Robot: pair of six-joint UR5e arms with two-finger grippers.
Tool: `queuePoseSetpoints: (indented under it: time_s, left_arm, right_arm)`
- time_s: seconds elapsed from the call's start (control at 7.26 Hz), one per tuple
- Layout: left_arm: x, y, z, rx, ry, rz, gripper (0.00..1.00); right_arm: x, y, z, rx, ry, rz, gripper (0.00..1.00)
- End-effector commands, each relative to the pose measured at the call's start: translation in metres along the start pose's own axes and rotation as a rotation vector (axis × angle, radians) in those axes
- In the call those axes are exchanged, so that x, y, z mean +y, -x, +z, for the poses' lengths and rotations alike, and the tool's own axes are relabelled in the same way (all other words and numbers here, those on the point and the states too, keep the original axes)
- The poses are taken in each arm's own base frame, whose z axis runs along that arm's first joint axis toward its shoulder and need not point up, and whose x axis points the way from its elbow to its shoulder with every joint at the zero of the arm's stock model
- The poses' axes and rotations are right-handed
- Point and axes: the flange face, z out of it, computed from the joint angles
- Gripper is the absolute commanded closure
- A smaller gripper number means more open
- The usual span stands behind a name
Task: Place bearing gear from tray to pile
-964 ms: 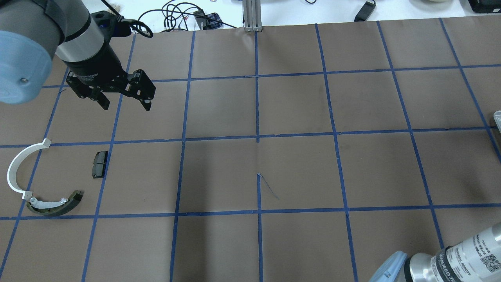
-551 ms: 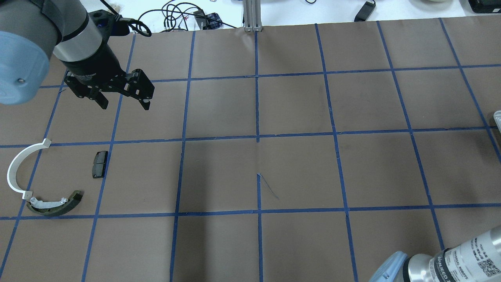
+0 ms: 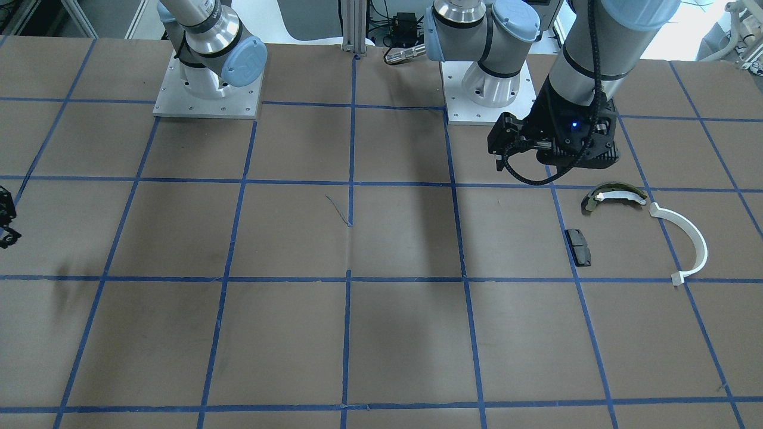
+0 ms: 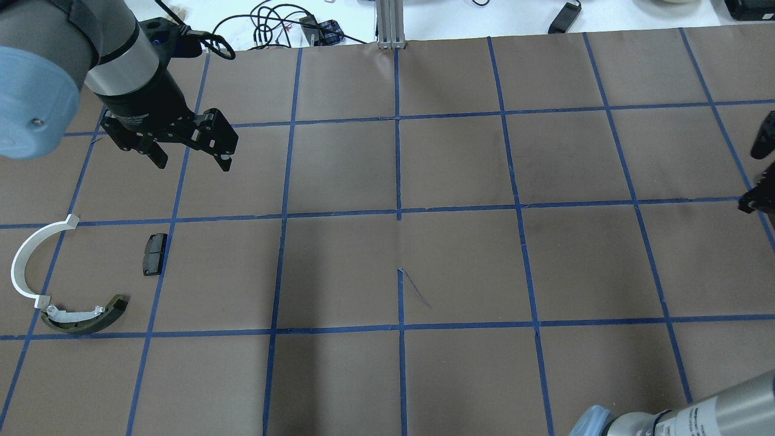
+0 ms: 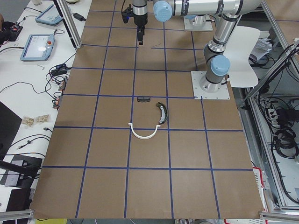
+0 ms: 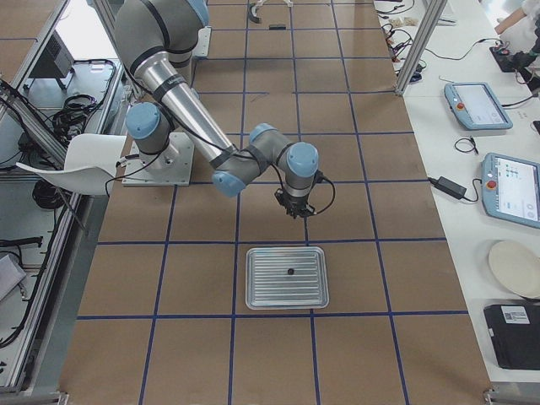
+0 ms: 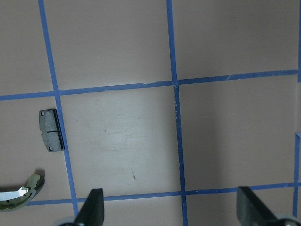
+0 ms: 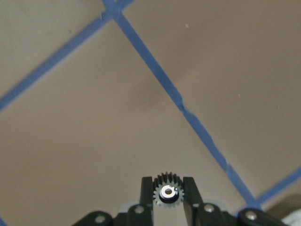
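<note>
My right gripper (image 8: 168, 187) is shut on a small black toothed bearing gear (image 8: 167, 193) with a silver hub and holds it above the brown paper. In the exterior right view it (image 6: 294, 212) hangs just beyond the metal tray (image 6: 257, 291). It shows at the overhead view's right edge (image 4: 760, 181). The pile lies far left: a white curved arc (image 4: 23, 260), an olive-and-white shoe (image 4: 85, 316) and a black pad (image 4: 154, 254). My left gripper (image 4: 194, 162) is open and empty, hovering beyond the pile.
A small dark part (image 6: 289, 272) lies in the tray. The table is covered in brown paper with a blue tape grid (image 4: 398, 212). Cables (image 4: 266, 24) and an aluminium post (image 4: 390, 24) stand at the far edge. Both arm bases (image 3: 205, 89) sit at the robot's side.
My right gripper has come into the overhead view at its right edge, and the right arm's forearm has swung lower right. My left gripper has barely moved.
</note>
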Motion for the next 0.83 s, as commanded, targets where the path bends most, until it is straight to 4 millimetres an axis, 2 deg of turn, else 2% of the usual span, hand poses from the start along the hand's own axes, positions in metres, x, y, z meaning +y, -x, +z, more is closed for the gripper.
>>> queuePoseSetpoints:
  time_s: [0.0, 0.14, 0.28, 0.41, 0.69]
  left_arm:
    - [-0.001, 0.001, 0.0, 0.0, -0.001, 0.002, 0.0]
    - [-0.001, 0.001, -0.001, 0.003, -0.003, 0.002, 0.0]
    - [0.0, 0.001, 0.001, 0.002, 0.002, 0.002, 0.0]
    - [0.0, 0.001, 0.0, -0.001, 0.001, 0.002, 0.0]
    - [-0.001, 0.001, 0.002, 0.001, 0.005, -0.001, 0.0]
  right_arm:
    - [-0.13, 0.065, -0.007, 0.007, -0.018, 0.178, 1.0]
    - [-0.186, 0.099, -0.007, 0.007, -0.021, 0.265, 1.0]
    - [-0.24, 0.144, -0.007, 0.001, -0.023, 0.357, 1.0]
    - [-0.293, 0.199, 0.0, -0.011, -0.015, 0.477, 1.0]
    - [-0.385, 0.307, 0.029, 0.007, -0.083, 0.61, 1.0]
